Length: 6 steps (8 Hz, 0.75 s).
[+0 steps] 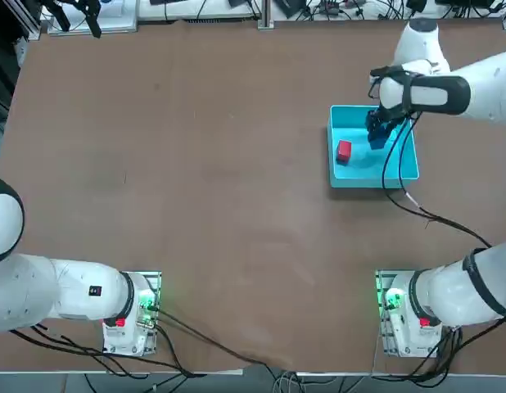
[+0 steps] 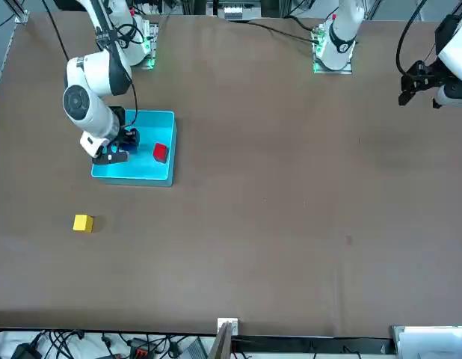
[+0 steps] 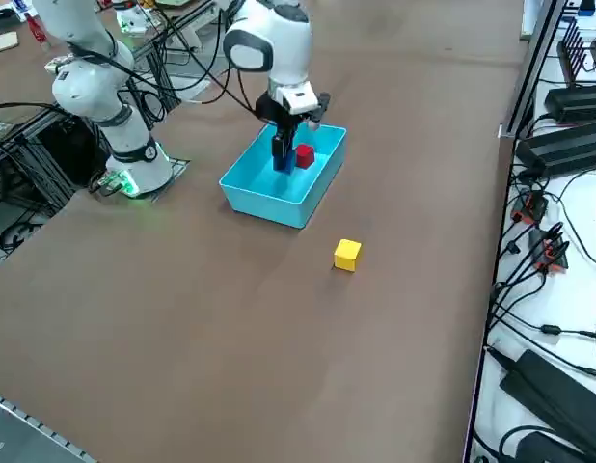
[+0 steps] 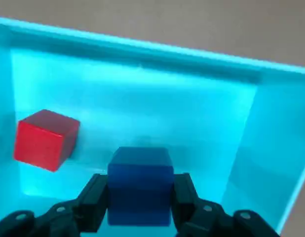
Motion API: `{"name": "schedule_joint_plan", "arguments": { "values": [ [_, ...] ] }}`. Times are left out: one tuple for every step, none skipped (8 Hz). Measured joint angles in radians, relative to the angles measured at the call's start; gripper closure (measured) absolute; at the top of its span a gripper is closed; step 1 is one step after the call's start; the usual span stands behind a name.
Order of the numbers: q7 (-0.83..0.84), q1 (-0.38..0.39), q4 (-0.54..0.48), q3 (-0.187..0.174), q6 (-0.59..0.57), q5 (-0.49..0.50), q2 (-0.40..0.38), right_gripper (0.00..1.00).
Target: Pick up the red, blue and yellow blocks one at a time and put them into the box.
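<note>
No words, numbers or signs can be read anywhere. The blocks, the box and the robot arms all look plain, with no writing.

Plain brown tabletop (image 1: 196,164); light cyan box (image 1: 345,182); 3 plain blocks: red block (image 1: 344,151), blue block (image 4: 140,185), yellow block (image 2: 83,223); black claw (image 4: 140,207)

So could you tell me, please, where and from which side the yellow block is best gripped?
Grip the yellow block across two opposite side faces, coming straight down from above. It sits flat and alone on the bare table, well clear of the box, so nothing crowds the fingers. The right claw is meanwhile shut on the blue block.
</note>
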Motion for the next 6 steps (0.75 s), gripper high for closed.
{"name": "schedule_joint_plan", "arguments": {
  "values": [
    [-0.011,-0.010,-0.040,0.000,0.048,0.000,0.000,0.32],
    [-0.032,-0.021,-0.068,-0.001,0.079,0.000,0.000,0.32],
    [-0.052,-0.034,-0.088,-0.001,0.105,0.000,0.000,0.32],
    [-0.063,-0.046,-0.099,-0.001,0.121,0.000,0.001,0.32],
    [-0.066,-0.051,-0.106,-0.001,0.129,0.000,0.003,0.32],
    [-0.066,-0.052,-0.109,-0.001,0.134,0.000,0.007,0.32]
  ]
}}
